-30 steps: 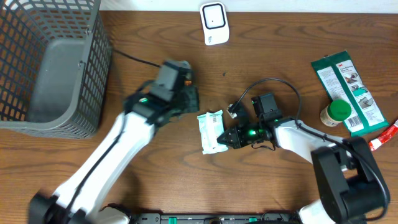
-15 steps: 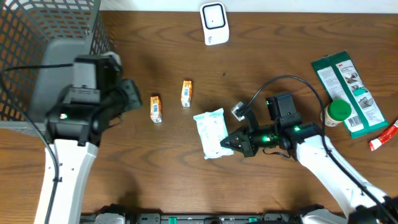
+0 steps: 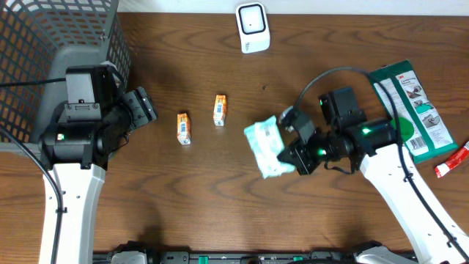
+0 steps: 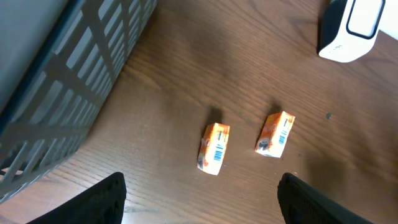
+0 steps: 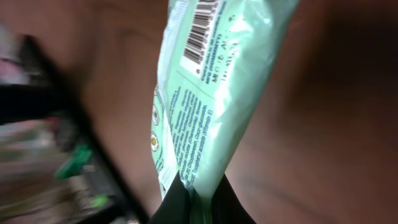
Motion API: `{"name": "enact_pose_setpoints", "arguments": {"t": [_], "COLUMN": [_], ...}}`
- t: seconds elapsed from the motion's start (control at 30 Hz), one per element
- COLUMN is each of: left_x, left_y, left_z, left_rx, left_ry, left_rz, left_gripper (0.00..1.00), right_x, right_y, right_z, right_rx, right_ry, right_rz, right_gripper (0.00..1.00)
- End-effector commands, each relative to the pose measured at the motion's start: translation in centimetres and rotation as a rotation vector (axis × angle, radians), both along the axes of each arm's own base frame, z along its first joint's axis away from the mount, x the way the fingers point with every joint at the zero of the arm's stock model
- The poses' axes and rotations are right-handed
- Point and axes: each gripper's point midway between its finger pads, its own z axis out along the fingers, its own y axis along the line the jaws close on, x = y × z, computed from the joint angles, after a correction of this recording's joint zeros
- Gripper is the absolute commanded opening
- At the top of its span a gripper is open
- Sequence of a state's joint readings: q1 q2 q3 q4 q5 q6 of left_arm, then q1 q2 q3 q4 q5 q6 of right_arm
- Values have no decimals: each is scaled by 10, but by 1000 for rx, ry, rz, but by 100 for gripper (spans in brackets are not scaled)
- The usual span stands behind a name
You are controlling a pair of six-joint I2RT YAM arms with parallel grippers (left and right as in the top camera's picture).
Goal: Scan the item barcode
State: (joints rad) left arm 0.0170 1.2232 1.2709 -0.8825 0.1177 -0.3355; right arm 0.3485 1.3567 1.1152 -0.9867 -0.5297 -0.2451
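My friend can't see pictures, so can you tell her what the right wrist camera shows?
The right pincer pinches one end of a pale green packet, which fills the middle of the picture. The packet's barcode and tiny printed words face the camera. Behind it, the brown wooden table looks blurry.

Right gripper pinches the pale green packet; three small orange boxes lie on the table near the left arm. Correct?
Not three. The left wrist view shows two: one orange box and a second orange box. The right gripper does pinch the pale green packet.
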Motion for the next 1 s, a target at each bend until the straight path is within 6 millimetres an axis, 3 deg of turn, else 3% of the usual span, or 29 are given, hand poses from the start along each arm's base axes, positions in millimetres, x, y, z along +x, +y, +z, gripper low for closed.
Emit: {"name": "enact_pose_setpoints", "arguments": {"t": [0.0, 0.13, 0.27, 0.4, 0.53, 0.67, 0.8, 0.97], "left_x": [2, 2, 2, 2, 2, 2, 2, 2], "left_y": [6, 6, 6, 6, 6, 6, 6, 6], "left_z": [6, 6, 6, 6, 6, 6, 6, 6], "left_rx": [29, 29, 29, 29, 30, 29, 29, 29], "left_ry": [-16, -16, -16, -16, -16, -16, -15, -15], "left_rz": [14, 14, 14, 14, 14, 14, 14, 14], "left_gripper": [79, 80, 80, 80, 80, 80, 80, 80], "right_x": [21, 28, 34, 27, 20, 12, 28, 66], "right_y": [-16, -16, -2, 8, 6, 3, 7, -3], "right_z": [10, 19, 28, 29, 25, 22, 30, 61], "right_rx": [-197, -331, -343, -304, -317, -346, -347, -466], "right_ry": [-173, -326, -411, -374, -340, -358, -443, -590], "right_rz": [4, 137, 187, 152, 151, 263, 260, 205], "right_gripper": [1, 1, 1, 1, 1, 1, 1, 1]}}
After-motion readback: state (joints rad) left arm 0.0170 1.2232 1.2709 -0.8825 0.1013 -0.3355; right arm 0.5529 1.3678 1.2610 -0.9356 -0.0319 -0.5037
